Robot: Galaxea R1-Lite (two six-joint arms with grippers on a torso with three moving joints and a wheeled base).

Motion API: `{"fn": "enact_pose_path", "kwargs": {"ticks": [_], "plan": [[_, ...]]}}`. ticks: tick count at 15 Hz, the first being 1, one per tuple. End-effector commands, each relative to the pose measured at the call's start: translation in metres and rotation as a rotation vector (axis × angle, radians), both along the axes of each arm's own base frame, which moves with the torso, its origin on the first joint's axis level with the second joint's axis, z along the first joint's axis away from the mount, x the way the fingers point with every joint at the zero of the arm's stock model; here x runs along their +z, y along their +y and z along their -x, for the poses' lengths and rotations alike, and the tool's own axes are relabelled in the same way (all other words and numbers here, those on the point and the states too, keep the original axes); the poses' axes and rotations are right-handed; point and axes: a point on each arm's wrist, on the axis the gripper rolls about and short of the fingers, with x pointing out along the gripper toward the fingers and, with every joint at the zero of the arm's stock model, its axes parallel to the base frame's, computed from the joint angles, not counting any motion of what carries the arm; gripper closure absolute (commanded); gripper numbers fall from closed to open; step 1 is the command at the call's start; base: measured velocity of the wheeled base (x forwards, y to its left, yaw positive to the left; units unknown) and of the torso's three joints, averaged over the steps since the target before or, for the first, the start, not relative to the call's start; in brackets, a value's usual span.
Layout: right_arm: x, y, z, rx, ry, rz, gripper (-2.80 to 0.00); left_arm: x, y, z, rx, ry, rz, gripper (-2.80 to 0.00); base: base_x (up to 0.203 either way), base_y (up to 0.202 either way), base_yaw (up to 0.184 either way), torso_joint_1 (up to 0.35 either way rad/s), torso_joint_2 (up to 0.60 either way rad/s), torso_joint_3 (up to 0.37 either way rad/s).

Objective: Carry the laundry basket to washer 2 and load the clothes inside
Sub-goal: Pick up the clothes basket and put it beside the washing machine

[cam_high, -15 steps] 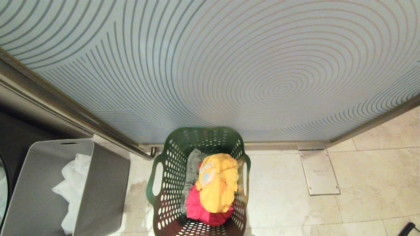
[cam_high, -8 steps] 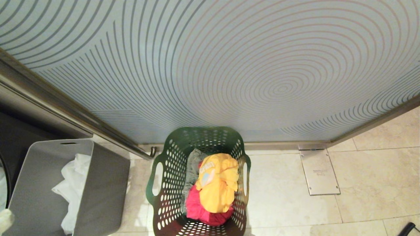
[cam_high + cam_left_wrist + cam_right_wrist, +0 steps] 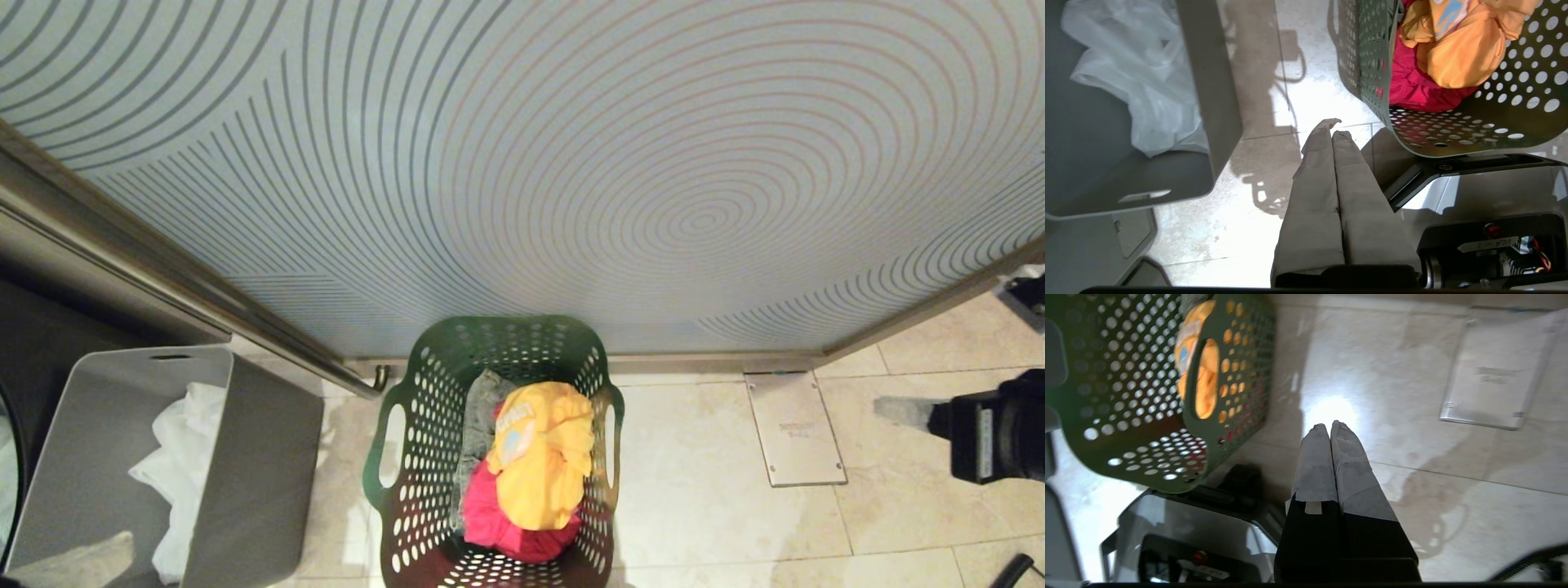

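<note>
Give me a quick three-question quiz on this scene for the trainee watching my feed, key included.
1. True or false: the green laundry basket stands on the floor against the patterned panel.
2. Which garment lies on top in the basket? A) yellow garment B) white cloth C) grey garment
3. Fill in: the left claw and right claw both hang over bare floor beside the basket with fingers ____.

Key: 1 true. 2 A; the white cloth sits in the grey bin on the robot's left. 3 shut, holding nothing.
</note>
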Motion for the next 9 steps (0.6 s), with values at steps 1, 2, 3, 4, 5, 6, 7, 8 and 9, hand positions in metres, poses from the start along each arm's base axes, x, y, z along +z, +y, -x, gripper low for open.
{"fn": "enact_pose_path", "kwargs": {"ticks": [1, 2, 3, 4, 5, 6, 7, 8, 9], "plan": [[-0.027, 0.026, -0.041, 0.064, 0.103, -0.006, 0.00, -0.008, -0.008, -0.024, -0.070, 0.087, 0.006, 0.00, 0.000, 0.000, 0.000, 0.000, 0.00, 0.000], [-0.035, 0.040, -0.054, 0.094, 0.104, -0.023, 0.00, -0.010, -0.012, -0.033, -0.097, 0.110, 0.009, 0.00, 0.000, 0.000, 0.000, 0.000, 0.00, 0.000], [-0.040, 0.053, -0.064, 0.121, 0.093, -0.041, 0.00, -0.012, -0.015, -0.041, -0.112, 0.135, 0.007, -2.80, 0.000, 0.000, 0.000, 0.000, 0.00, 0.000], [-0.043, 0.064, -0.070, 0.144, 0.084, -0.062, 0.00, -0.013, -0.019, -0.048, -0.124, 0.154, 0.008, -2.80, 0.000, 0.000, 0.000, 0.000, 0.00, 0.000], [-0.044, 0.074, -0.074, 0.155, 0.085, -0.095, -2.80, -0.014, -0.024, -0.057, -0.141, 0.159, 0.017, -2.80, 0.000, 0.000, 0.000, 0.000, 0.00, 0.000], [-0.043, 0.080, -0.076, 0.154, 0.091, -0.124, -2.80, -0.014, -0.028, -0.064, -0.154, 0.156, 0.021, -2.80, 0.000, 0.000, 0.000, 0.000, 0.00, 0.000], [-0.042, 0.084, -0.077, 0.157, 0.095, -0.137, -2.80, -0.014, -0.031, -0.068, -0.159, 0.152, 0.017, -2.80, 0.000, 0.000, 0.000, 0.000, 0.00, 0.000], [-0.041, 0.088, -0.078, 0.160, 0.097, -0.148, -2.80, -0.015, -0.035, -0.071, -0.170, 0.158, 0.011, -2.80, 0.000, 0.000, 0.000, 0.000, 0.00, 0.000], [-0.043, 0.091, -0.080, 0.162, 0.105, -0.153, -2.80, -0.016, -0.038, -0.072, -0.186, 0.165, 0.008, -2.80, 0.000, 0.000, 0.000, 0.000, 0.00, 0.000]]}}
